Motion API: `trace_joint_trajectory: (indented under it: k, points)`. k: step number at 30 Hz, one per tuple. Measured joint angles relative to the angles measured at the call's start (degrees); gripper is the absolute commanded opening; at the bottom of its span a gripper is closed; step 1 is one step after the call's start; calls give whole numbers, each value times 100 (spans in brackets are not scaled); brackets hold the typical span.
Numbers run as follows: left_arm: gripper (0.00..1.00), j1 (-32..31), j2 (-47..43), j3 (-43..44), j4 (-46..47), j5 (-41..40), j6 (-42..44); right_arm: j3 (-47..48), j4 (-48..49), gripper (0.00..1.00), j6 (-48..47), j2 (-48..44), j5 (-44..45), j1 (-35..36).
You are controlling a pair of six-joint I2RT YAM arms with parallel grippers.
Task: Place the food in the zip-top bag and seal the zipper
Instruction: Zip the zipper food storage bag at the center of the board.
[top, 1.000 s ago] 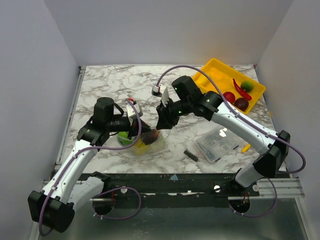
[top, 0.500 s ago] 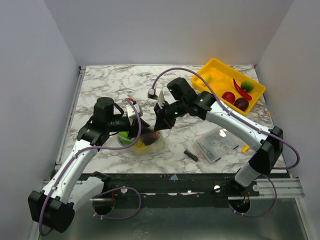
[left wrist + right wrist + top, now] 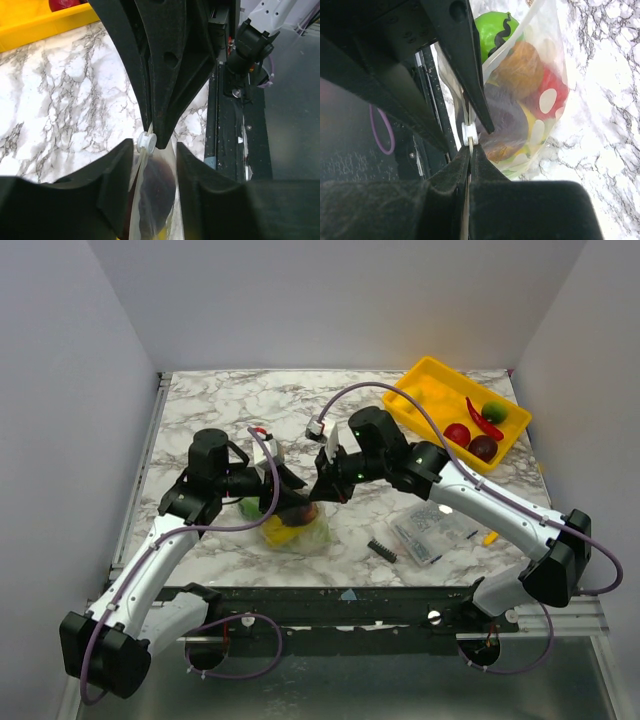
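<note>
The zip-top bag (image 3: 297,527) rests on the marble between my two grippers, its top held up. Through the plastic I see food: a green ball (image 3: 492,27), a brown kiwi (image 3: 520,70), a red spotted piece (image 3: 551,95) and a dark purple piece (image 3: 507,122). My right gripper (image 3: 470,150) is shut on the zipper (image 3: 469,165) strip, just behind the white slider (image 3: 469,134). My left gripper (image 3: 155,147) is open, with the bag's top and the slider (image 3: 146,141) standing between its fingers. In the top view the left gripper (image 3: 283,492) and right gripper (image 3: 322,490) meet over the bag.
A yellow tray (image 3: 436,390) at the back right holds a red chili (image 3: 483,420), a green ball (image 3: 494,410), a red piece (image 3: 458,433) and a dark purple piece (image 3: 483,447). A flat clear packet (image 3: 432,527) and a small black ridged piece (image 3: 381,549) lie right of the bag.
My right gripper closed on the bag's mouth edge by the slider. My left gripper then opened and let go of the bag. The bag shifted slightly to the right.
</note>
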Motion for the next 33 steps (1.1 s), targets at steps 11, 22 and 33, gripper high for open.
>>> trace_joint_trajectory:
  k: [11, 22, 33]
  points:
    - [0, 2, 118, 11, 74, 175, -103, 0, -7, 0, 20, 0, 68, 15]
    - [0, 13, -164, -116, 131, -461, -240, -20, 138, 0, 743, -87, 2551, 782]
    - [0, 0, -544, -136, 94, -1298, -437, -590, 1165, 0, 2063, -304, 3969, 944]
